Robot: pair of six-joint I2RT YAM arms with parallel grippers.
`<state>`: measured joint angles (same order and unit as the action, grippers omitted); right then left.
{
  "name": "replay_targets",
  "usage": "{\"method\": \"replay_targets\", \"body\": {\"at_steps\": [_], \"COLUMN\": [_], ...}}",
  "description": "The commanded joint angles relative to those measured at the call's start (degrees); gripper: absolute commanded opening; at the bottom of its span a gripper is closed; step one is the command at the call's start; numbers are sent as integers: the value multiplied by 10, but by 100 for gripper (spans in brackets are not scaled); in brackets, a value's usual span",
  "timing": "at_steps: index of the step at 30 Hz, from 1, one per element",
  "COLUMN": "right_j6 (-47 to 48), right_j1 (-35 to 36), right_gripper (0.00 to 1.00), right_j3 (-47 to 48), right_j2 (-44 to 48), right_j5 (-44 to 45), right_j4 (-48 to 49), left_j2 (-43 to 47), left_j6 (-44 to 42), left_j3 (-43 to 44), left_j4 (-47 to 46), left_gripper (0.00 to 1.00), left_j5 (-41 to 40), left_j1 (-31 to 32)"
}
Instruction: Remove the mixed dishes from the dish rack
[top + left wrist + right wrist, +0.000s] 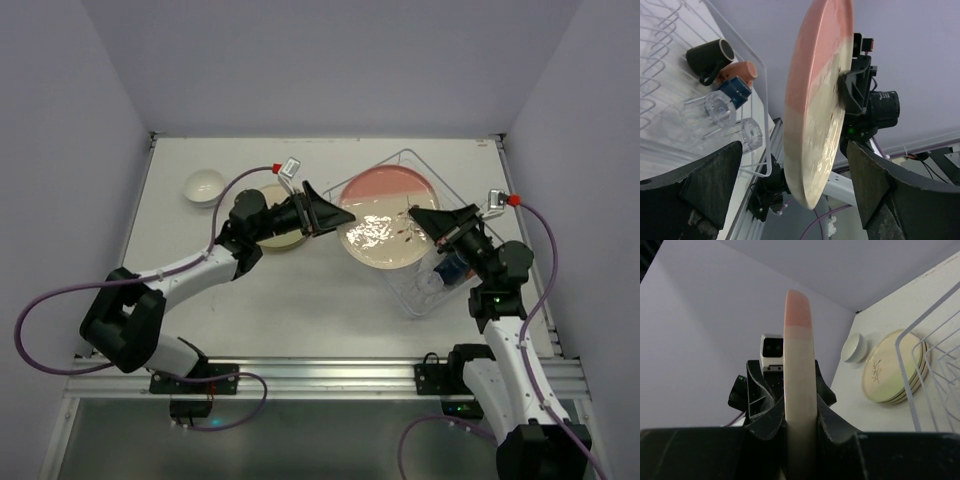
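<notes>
The white desk (300, 300) carries all items but the held plate. The dish rack (765, 100), a thin wire basket, sits below and beside the right pincer (800, 412). That pincer is clamped narrow on the rim of a pink-and-cream plate (388, 215), one finger on each face. The plate is held off the desk on a tilt, over the rack's edge. The left pincer (338, 214) faces the plate's opposite rim with its fingers spread wide. The plate stands ahead of the gap between them, and no contact is visible. A stack of cream plates (283, 238) with a sprig mark lies flat on the desk behind the left pincer, under that arm's wrist. A small white bowl (205, 186) stands further behind it, apart from the stack. Inside the rack, below the right pincer, two clear glasses (715, 107) lie on their sides. Beside them lie a dark cup (710, 57), a salmon cup (742, 71) and a blue cup (736, 89), huddled close together.
</notes>
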<state>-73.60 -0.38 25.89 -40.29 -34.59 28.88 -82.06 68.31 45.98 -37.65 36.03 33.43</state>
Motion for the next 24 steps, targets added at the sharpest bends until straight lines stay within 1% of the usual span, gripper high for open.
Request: {"method": "replay_targets", "body": {"at_steps": [1, 2, 3, 4, 5, 7, 8, 9, 10, 12, 13, 14, 16, 17, 18, 19, 20, 23, 24], "right_j6": [-51, -58, -61, -63, -66, -63, -59, -55, -52, -47, -37, -30, -21, -13, -9, 4, 13, 52, 59], "right_j1": [-1, -1, -1, -1, -1, -1, -1, -1, -1, -1, -1, -1, -1, -1, -1, -1, -1, -1, -1], "right_gripper": [0, 0, 0, 0, 0, 0, 0, 0, 0, 0, 5, 12, 30, 45, 51, 55, 65, 81, 95], "right_j3": [9, 8, 8, 8, 6, 0, 0, 0, 0, 0, 3, 5, 10, 12, 12, 14, 18, 29, 30], "right_j2": [-7, -18, -24, -29, -35, -46, -51, -57, -72, -86, -101, -110, -136, -143, -149, -155, -164, -169, -168], "right_j5": [-45, -52, -69, -75, -78, -73, -71, -71, -75, -74, -72, -71, -68, -65, -61, -58, -56, -46, -41], "right_j4": [143, 165, 176, 186, 202, 207, 209, 210, 221, 227, 228, 224, 219, 213, 210, 198, 189, 136, 124], "left_j2": [-14, -16, -16, -17, -16, -12, -8, -7, -6, 1, 3, 11, 21, 34, 42, 49, 66, 101, 109], "left_j6": [45, 46, 48, 48, 48, 51, 50, 49, 47, 44, 43, 42, 42, 44, 42, 40, 38, 35, 34], "left_j3": [32, 34, 35, 37, 37, 35, 34, 34, 35, 34, 33, 29, 23, 18, 15, 14, 14, 15, 17], "left_j4": [-93, -93, -93, -94, -94, -94, -91, -87, -84, -69, -64, -52, -38, -24, -14, -3, 17, 52, 61], "left_gripper": [88, 84, 78, 65, 56, 36, 31, 21, 0, 0, 0, 0, 0, 0, 0, 0, 0, 0, 0], "left_j5": [7, 3, 1, 0, -2, -3, -6, -7, -8, -11, -15, -25, -39, -59, -70, -82, -107, -161, -172], "left_j1": [20, 23, 24, 26, 30, 33, 34, 35, 35, 35, 35, 35, 34, 35, 34, 34, 34, 28, 24]}}
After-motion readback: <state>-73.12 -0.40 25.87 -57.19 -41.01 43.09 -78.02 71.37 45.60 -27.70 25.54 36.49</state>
